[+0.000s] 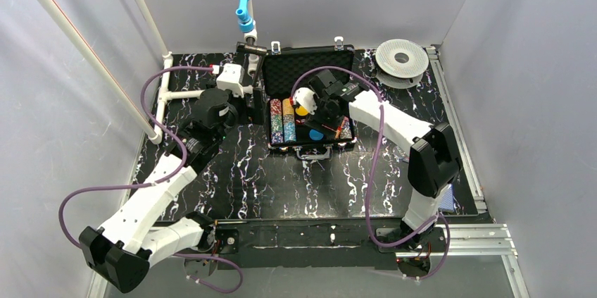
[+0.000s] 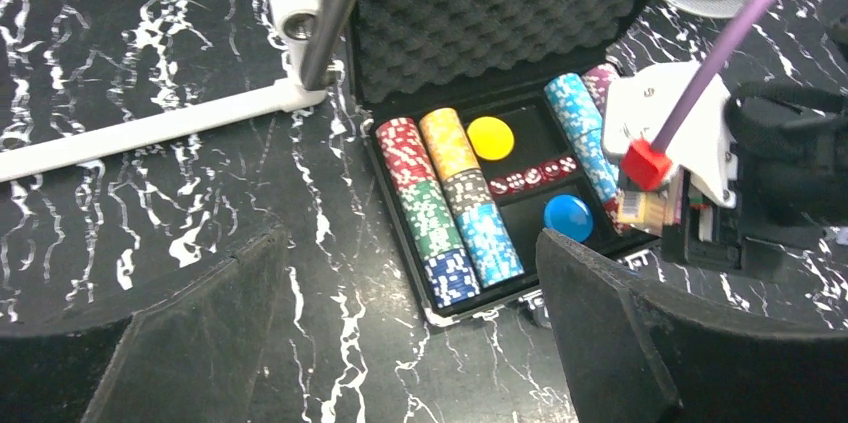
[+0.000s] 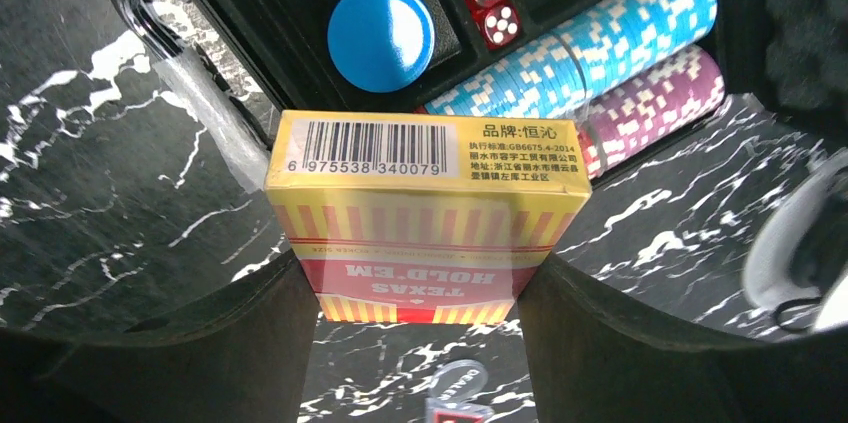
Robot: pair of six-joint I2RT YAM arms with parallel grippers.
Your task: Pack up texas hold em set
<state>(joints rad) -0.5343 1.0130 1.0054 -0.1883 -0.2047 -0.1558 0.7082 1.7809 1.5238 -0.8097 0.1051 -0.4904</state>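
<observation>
Right now the R end effector [image 3: 415, 288] is clamped on the card deck [image 3: 425, 193], which hangs over the front-right part of the open briefcase [image 1: 310, 147], just beside the purple chip row [image 3: 650, 103] and near the blue disc [image 3: 381, 35]. To do it well: square the deck w/ a free pocket, lower straight, and let go only once seated. Can't tell which pocket is free.

L end effector [image 2: 410, 283] hangs spread and empty, left-front of the case. The front rim & handle [image 3: 190, 73] lie in front of the deck and the lid [image 1: 308, 72] stands behind, so free room is up and over the tabletop [image 1: 281, 185].
</observation>
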